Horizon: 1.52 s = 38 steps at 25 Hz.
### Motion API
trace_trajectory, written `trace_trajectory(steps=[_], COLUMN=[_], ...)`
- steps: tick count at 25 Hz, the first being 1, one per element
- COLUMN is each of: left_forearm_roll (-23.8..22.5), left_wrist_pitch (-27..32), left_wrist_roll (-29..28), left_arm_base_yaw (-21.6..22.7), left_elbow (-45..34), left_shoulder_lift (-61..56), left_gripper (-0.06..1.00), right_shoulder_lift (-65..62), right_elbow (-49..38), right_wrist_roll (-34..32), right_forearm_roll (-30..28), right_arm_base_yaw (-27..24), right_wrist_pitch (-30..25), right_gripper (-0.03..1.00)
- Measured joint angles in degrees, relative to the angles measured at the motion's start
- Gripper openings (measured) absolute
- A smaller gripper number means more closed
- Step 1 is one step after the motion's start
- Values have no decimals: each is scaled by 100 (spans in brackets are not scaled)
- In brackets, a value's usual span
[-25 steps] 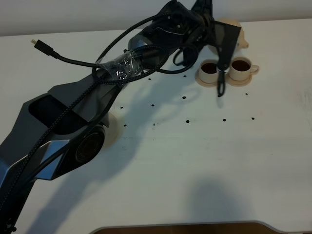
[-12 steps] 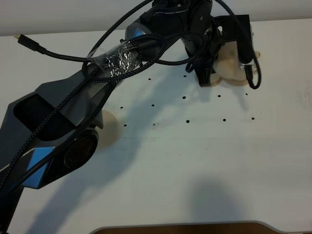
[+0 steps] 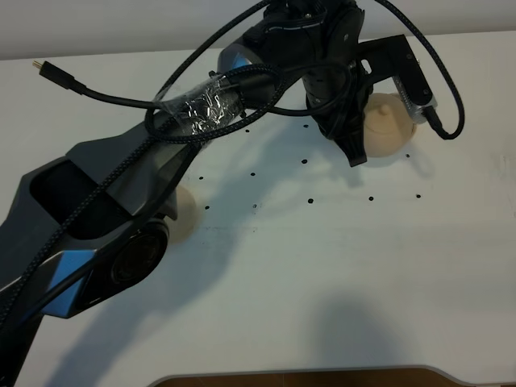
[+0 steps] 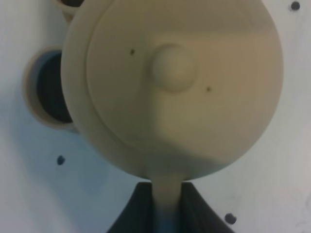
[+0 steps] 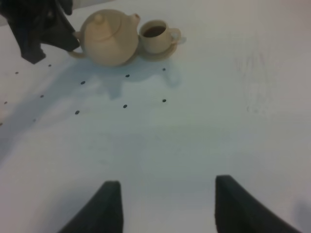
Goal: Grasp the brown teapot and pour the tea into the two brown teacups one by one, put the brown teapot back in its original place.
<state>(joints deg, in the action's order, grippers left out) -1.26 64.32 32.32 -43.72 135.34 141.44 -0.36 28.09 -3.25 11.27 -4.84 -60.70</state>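
Note:
My left gripper (image 3: pixel 359 143) is shut on the loop handle of the brown teapot (image 3: pixel 387 127), holding it upright with lid and knob on top. The left wrist view shows the handle between my fingers (image 4: pixel 141 211) and the pot (image 4: pixel 175 82) from above. Two teacups with dark tea sit below it, one beside the pot (image 4: pixel 47 90) and one at the frame edge (image 4: pixel 68 3). The high view hides both cups. The right wrist view shows the teapot (image 5: pixel 104 40) next to one cup (image 5: pixel 155 35) on its saucer. The wide saucer (image 3: pixel 182 213) lies at the left, half under my arm. My right gripper (image 5: pixel 167 206) is open and empty.
My left arm (image 3: pixel 193 121) stretches across the white table (image 3: pixel 322 266) from lower left to upper right. A loose black cable with a plug (image 3: pixel 50 70) hangs over the back left. Small dark holes (image 3: pixel 310 199) dot the table top.
The teapot has come from behind the cups toward the front and now stands level over them, hiding both cups in the high view. My left wrist has turned with it.

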Motion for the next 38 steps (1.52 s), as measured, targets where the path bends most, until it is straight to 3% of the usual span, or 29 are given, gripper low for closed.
trace_trajectory(steps=[12,19,23,29,33,38], left_forearm_roll=[57,57,-184,-288,-292,-339], left_wrist_pitch=[-322,66,415,415,415,410], left_wrist_roll=[-592,-799,-1211,-1951,-2251,-2534], left_arm_base_yaw=[-69,-70,-75,251,523,891], left_elbow=[0,11,29,-13,-432,-1601], left_shoulder_lift=[245,75,-338,-669,-946,-1730], left_gripper=[14,14,14,14,14,14], right_shoulder_lift=[0,0,0,0,0,0], right_elbow=[0,0,0,0,0,0], right_wrist_roll=[0,0,0,0,0,0], right_forearm_roll=[0,0,0,0,0,0], right_arm_base_yaw=[0,0,0,0,0,0], right_wrist_pitch=[0,0,0,0,0,0], right_gripper=[45,45,45,45,45,45])
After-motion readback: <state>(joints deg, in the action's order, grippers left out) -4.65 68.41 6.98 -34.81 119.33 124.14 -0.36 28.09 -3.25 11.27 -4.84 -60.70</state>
